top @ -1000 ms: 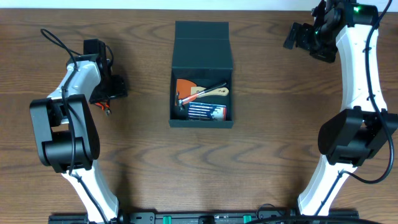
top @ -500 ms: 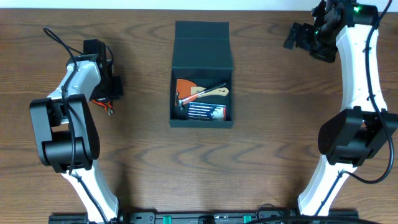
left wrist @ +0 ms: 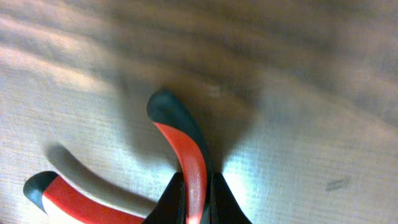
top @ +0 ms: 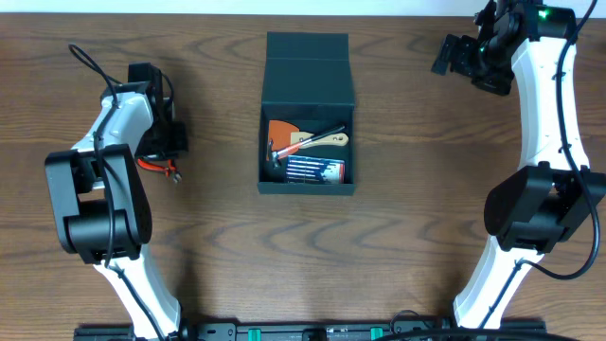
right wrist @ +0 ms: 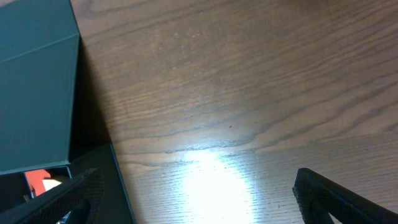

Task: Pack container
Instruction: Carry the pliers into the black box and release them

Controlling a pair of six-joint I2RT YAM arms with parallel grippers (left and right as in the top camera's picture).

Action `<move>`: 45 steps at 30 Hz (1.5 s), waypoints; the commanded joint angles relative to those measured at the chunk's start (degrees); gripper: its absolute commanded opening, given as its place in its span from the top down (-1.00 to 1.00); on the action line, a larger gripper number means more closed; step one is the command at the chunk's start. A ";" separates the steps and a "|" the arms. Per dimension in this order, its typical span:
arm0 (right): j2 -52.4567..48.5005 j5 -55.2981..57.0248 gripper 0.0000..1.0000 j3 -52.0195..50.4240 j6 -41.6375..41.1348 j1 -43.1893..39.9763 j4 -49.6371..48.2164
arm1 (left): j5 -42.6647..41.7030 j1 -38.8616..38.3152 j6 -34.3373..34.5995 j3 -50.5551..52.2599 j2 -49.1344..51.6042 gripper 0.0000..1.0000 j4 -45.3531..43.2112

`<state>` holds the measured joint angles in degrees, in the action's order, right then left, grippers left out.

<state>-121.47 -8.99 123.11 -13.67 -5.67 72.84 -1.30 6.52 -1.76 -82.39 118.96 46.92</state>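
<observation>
**A:** Where is the container (top: pixel 308 188)?

**B:** From overhead it sits mid-surface (top: pixel 398 246) between the arms. Its lid (top: pixel 308 59) is open and lies flat on the far side. Inside are a hammer (top: pixel 317 138), something orange (top: pixel 279 131) and a blue case (top: pixel 315 170).

**A:** What does the left wrist view add?

**B:** Overhead shows only the pliers (top: pixel 156 165), their red handles poking out beside the left arm. Up close, the left tool (left wrist: pixel 199 202) is clamped on one red, black-tipped handle. The other handle sits free at lower left.

**A:** And the right side?

**B:** Overhead puts the right tool (top: pixel 454 57) near the far right corner, well apart from the container, but the gap between its fingers is hard to judge there. The right wrist view shows the fingers (right wrist: pixel 339 193) spread wide with only bare wood between them. The container's corner and a sliver of orange show at the left.

**A:** Any writing?

**B:** There are pale marks on the case, too small to read.
</observation>
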 commanded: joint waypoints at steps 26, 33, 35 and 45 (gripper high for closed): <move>-0.37 0.20 -0.98 -0.24 -0.85 0.42 0.04 | -10.73 -34.10 -57.81 -0.76 -27.32 0.88 0.57; -0.37 0.20 -0.99 -0.24 -0.85 0.42 0.04 | -10.71 -37.92 -61.90 -0.76 -18.32 0.89 0.33; -0.37 0.20 -0.98 -0.24 -0.83 0.42 0.04 | -10.73 -38.69 -61.92 -0.76 -16.52 0.89 0.35; -0.37 0.20 -0.98 -0.24 -0.83 0.42 0.02 | -10.97 -41.38 -63.21 -0.76 -10.56 0.89 0.11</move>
<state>-121.47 -8.97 123.11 -13.67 -5.65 72.73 -11.53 -34.50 -63.51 -83.15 106.78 46.98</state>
